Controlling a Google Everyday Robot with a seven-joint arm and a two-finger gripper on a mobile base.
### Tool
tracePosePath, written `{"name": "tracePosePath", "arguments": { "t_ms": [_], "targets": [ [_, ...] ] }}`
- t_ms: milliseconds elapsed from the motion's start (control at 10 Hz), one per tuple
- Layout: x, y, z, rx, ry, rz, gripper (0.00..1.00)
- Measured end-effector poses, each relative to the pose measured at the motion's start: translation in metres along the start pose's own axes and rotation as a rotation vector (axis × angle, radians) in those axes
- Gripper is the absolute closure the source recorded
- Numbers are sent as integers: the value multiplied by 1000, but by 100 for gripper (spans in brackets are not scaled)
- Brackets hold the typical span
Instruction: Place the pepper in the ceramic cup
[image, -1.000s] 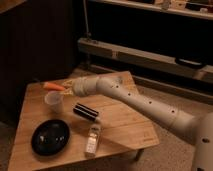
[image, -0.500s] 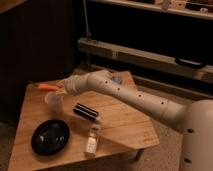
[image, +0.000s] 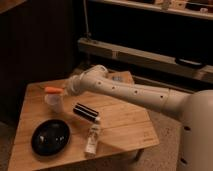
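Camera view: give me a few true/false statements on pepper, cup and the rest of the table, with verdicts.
1. The pepper sits at the tip of the hand, directly over the cup. True.
2. The pepper lies in the bowl. False: it is up at the cup, at the table's far left; the bowl is nearer the camera.
3. The bottle stands upright. False: it lies on its side, right of the bowl.
4. A black block lies on the table to the right of the cup. True.
5. The pepper is down inside the cup. False: it is level, at or just above the rim.
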Motion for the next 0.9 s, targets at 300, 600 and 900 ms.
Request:
{"name": "tracePosePath", "arguments": {
  "t_ms": [300, 600, 900],
  "targets": [
    [-10, 2, 3, 1, -61, -7, 100],
    [-10, 3, 9, 8, -82, -17, 100],
    [-6, 2, 15, 21, -82, -27, 100]
  ]
}}
